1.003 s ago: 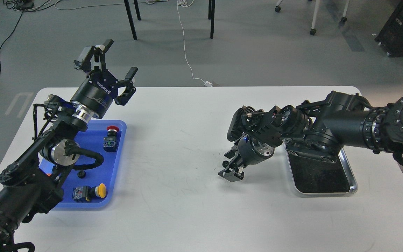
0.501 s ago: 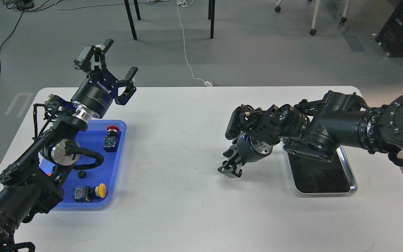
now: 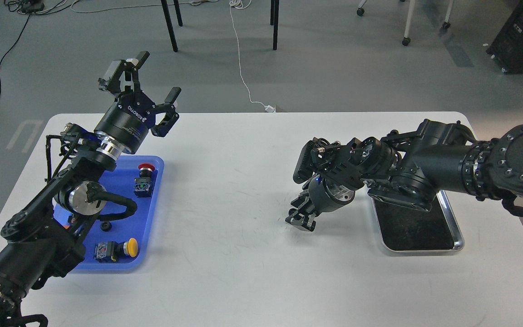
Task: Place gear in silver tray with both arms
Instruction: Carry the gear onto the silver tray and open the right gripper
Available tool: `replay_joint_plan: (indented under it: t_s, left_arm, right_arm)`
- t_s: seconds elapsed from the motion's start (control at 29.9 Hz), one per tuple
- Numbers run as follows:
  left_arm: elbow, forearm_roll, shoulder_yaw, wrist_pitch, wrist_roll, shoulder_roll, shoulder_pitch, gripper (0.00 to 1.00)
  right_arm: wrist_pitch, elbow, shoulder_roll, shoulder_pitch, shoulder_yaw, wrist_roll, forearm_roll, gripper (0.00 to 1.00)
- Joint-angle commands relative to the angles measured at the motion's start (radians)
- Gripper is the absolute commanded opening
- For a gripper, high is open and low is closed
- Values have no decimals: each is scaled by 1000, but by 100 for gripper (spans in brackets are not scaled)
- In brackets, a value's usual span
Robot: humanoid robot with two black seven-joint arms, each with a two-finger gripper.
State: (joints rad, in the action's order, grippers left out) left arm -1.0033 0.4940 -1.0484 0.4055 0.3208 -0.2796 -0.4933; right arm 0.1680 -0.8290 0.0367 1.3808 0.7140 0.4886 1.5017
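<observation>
My right gripper hangs low over the middle of the white table, pointing down and left. It looks shut on a small dark toothed piece, the gear. The silver tray, with its shiny rim and black inner surface, lies just right of that gripper and is partly covered by my right arm. My left gripper is open and empty, raised above the table's back left edge. A second small black gear lies in the blue tray under my left arm.
The blue tray also holds a red push-button and a yellow push-button. Bare white tabletop lies between the two trays. Chair legs and cables are on the floor beyond the table.
My right gripper has barely moved, staying left of the silver tray. My left gripper has stayed in place, still open.
</observation>
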Motion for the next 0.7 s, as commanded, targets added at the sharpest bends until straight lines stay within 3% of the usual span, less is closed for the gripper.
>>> replay_joint_plan:
  t_s: [0.0, 0.3, 0.67]
  left_arm:
    - [0, 2, 1, -1, 0, 0, 1, 98]
    - [0, 3, 1, -1, 0, 10, 16, 98]
    - [0, 3, -2, 1, 0, 14, 16, 98]
  right_arm:
    - [-1, -1, 2, 0, 2, 0, 0, 38]
    - [-1, -1, 0, 0, 1, 0, -6, 23]
    - [-2, -16, 20, 18, -1, 0, -9, 17]
